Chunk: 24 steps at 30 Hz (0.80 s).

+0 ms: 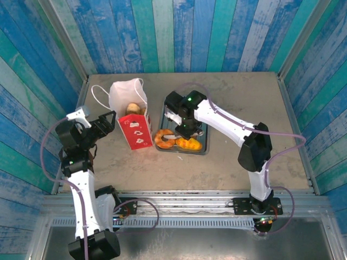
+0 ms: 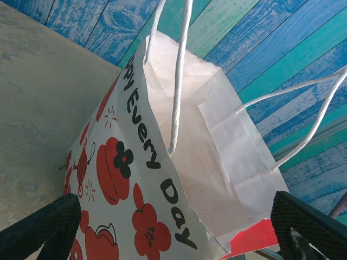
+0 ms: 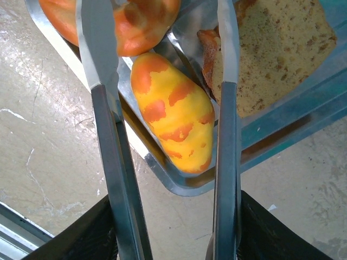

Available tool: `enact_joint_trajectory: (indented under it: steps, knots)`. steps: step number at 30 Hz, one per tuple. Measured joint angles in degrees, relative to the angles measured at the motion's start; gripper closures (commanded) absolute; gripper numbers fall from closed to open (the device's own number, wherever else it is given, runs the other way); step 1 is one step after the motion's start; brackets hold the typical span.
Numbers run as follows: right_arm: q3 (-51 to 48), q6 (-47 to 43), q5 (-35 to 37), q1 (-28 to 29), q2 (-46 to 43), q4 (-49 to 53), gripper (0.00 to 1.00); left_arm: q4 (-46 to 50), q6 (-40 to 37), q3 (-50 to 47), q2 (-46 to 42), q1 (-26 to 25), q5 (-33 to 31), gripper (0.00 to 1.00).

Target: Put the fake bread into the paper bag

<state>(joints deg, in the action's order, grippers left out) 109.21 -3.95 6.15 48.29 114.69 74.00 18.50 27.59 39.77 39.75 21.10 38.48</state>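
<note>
The left gripper (image 1: 108, 124) gapes wide, nothing between its fingers toward the tabletop's left edge. The right gripper (image 3: 173, 227) clamps tongs (image 3: 103, 135), spread astride a roll (image 3: 173, 111) at the tray's (image 3: 179, 188) near edge.

a beige table (image 1: 238, 92) carries the paper bag (image 1: 134, 130) upright, a metal tray (image 3: 184, 188) just right of it.

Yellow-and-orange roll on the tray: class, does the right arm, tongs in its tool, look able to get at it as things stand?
Probably yes. The right tool holds the metal tongs, whose blades stand spread on either side of the roll, nothing between. An orange pastry crowds its far end.
</note>
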Motion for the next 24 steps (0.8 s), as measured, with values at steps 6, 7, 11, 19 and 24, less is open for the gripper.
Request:
enact_joint_trajectory:
  steps: [6, 7, 11, 19, 24]
  knots:
    - [2.84, -0.2, -0.22, -0.04, 2.43, 0.44, 0.49, 0.0, -0.42, 0.0, 0.15, 0.0, 0.0, 0.06]
    - [3.21, -0.2, -0.24, -0.04, 2.82, 0.5, 0.5, 0.0, -0.5, 0.0, 0.17, 0.0, -0.02, 0.06]
    - [3.91, -0.26, -0.74, -0.04, 4.07, 0.83, 0.51, 0.02, -0.66, 0.0, 0.26, 0.0, -0.02, 0.06]
    - [4.85, -0.44, -1.11, -0.04, 6.34, 1.77, 0.59, 0.2, -0.85, 0.02, 0.37, 0.0, -0.04, 0.06]
    - [5.09, -0.42, -1.09, -0.04, 6.32, 1.99, 0.66, 0.5, -1.03, 0.04, 0.39, 0.0, -0.28, 0.06]
